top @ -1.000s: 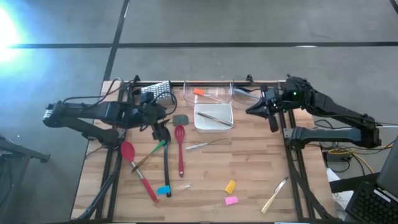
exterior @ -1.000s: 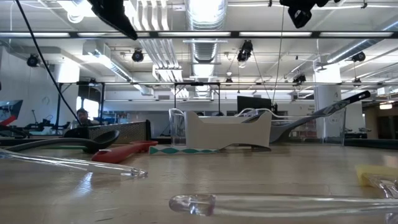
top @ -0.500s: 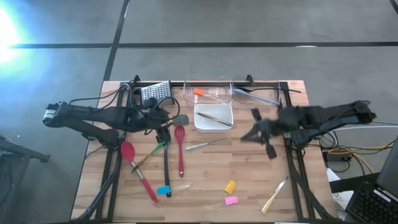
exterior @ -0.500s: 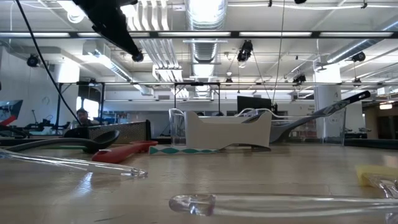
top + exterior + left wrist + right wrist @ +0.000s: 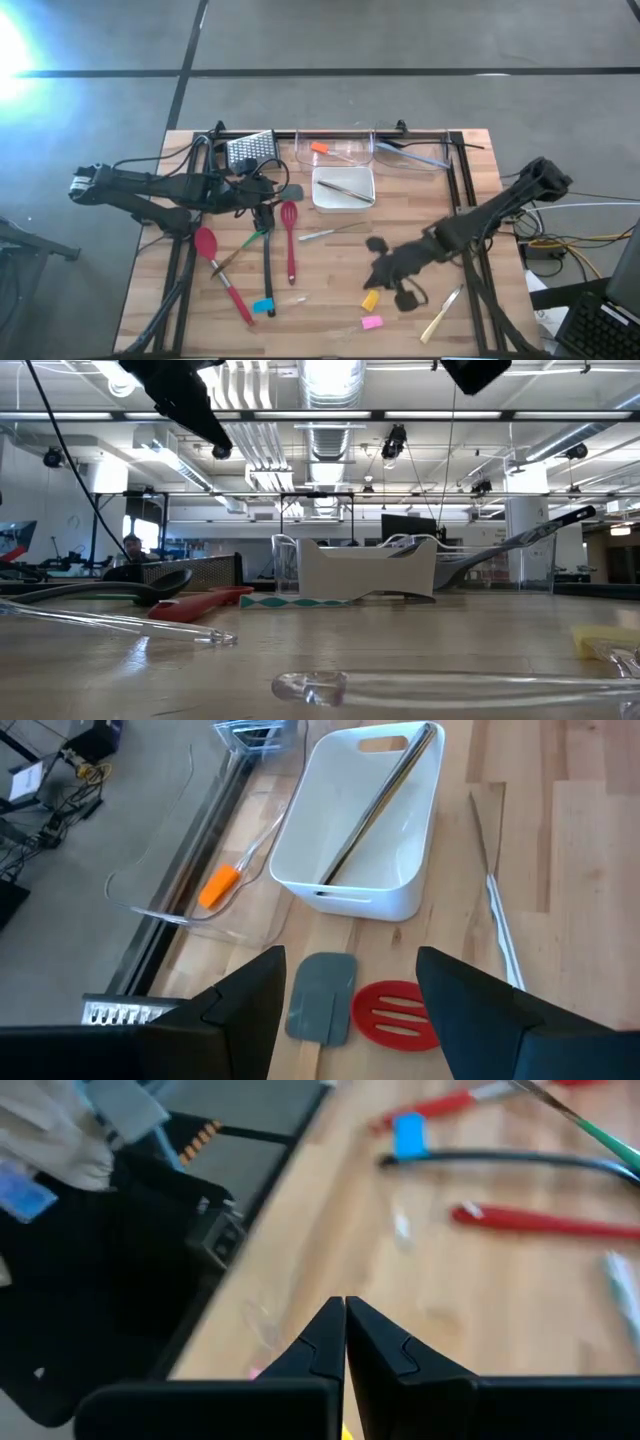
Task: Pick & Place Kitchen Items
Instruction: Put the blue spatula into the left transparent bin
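Note:
My left gripper (image 5: 350, 995) hangs open above the table's left middle, over the grey spatula head (image 5: 322, 1011) and the red slotted spatula head (image 5: 397, 1029); it touches neither. My right gripper (image 5: 345, 1318) is shut and empty. It hovers over the near middle of the table (image 5: 378, 274), just above the yellow piece (image 5: 370, 301) and the pink piece (image 5: 371, 322). Its wrist view shows a blue piece (image 5: 408, 1133) and a red handle (image 5: 540, 1221) lying flat on the wood. A red spoon (image 5: 206, 243) and a black-handled utensil (image 5: 267, 268) lie at the left.
A white square tray (image 5: 326, 197) holding metal tongs (image 5: 385, 795) stands at the far middle. Behind it are clear bins (image 5: 345, 157), one with an orange-tipped brush (image 5: 220, 886). A steel grater (image 5: 251, 149) stands far left. A pale knife (image 5: 441, 314) lies near right.
My right gripper has swung from the far right, beside the clear bin, toward the near edge and the table's middle, sinking as it went, and now hovers by the yellow piece. My left arm has sunk a little. No utensil has moved.

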Controlling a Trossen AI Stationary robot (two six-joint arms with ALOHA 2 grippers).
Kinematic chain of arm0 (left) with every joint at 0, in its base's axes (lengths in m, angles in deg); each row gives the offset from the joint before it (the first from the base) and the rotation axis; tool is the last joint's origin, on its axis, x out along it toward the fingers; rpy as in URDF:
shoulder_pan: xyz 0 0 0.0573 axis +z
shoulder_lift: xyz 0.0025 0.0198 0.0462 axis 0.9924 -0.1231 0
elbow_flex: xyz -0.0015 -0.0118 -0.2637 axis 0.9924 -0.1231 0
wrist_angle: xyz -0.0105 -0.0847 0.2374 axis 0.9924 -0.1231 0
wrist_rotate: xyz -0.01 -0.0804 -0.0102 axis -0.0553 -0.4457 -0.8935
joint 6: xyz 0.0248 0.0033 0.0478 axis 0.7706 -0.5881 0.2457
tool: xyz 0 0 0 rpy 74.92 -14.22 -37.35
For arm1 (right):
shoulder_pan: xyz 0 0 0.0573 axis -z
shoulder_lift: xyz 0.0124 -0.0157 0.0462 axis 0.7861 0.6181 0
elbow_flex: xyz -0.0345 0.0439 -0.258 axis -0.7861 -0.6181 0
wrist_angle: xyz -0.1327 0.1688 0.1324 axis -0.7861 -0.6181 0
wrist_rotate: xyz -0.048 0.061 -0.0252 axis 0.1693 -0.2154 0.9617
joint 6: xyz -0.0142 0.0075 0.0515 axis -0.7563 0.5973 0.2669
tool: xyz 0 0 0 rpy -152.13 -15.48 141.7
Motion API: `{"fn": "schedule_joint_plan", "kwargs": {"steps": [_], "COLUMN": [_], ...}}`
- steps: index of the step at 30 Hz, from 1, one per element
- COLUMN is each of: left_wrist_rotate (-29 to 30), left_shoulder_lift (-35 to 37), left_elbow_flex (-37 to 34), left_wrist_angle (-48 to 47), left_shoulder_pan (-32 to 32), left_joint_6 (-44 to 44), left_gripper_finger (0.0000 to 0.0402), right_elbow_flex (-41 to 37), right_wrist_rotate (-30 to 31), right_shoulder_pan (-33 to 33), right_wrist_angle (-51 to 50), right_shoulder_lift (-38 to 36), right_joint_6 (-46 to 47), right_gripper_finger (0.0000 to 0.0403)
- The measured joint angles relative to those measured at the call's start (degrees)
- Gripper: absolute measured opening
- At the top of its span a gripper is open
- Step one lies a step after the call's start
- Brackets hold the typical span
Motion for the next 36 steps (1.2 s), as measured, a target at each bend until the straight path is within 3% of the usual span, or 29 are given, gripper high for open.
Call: {"fn": "schedule_joint_plan", "kwargs": {"steps": [9, 13, 18, 21, 25, 29, 36], "left_wrist_rotate": [-1.89, -2.40, -4.70, -8.32, -11.67, -9.97, -4.62], "left_shoulder_lift": [0.44, 1.99, 4.70, 5.02, 2.91, -1.80, -12.59], "left_elbow_flex": [-0.02, -0.02, -0.02, -0.02, -0.02, -0.04, -0.04], "left_wrist_angle": [-1.04, -4.66, -5.54, -5.50, -3.59, -0.74, 9.48], "left_shoulder_pan": [-0.02, -0.79, -2.55, -5.03, -11.80, -21.54, -33.80], "left_joint_6": [-3.62, -7.30, -10.51, -13.04, -15.76, -18.65, -23.47], "left_gripper_finger": [0.0232, 0.0232, 0.0232, 0.0232, 0.0232, 0.0232, 0.0232], "right_elbow_flex": [10.82, 18.34, 27.85, 30.34, 28.47, 23.08, 12.26], "right_wrist_rotate": [10.31, 10.50, 10.76, 15.03, 25.76, 33.76, 37.14], "right_shoulder_pan": [-3.67, -2.73, -2.08, -2.67, -4.92, -6.77, -7.06], "right_wrist_angle": [4.86, 4.61, -7.64, -18.05, -27.59, -29.79, -29.67], "right_shoulder_lift": [14.25, 22.82, 28.69, 27.78, 22.21, 14.70, 3.26], "right_joint_6": [-3.51, -5.01, -4.41, -0.29, 8.14, 17.25, 27.74], "right_gripper_finger": [0.0008, 0.0008, 0.0008, 0.0008, 0.0008, 0.0008, 0.0008]}}
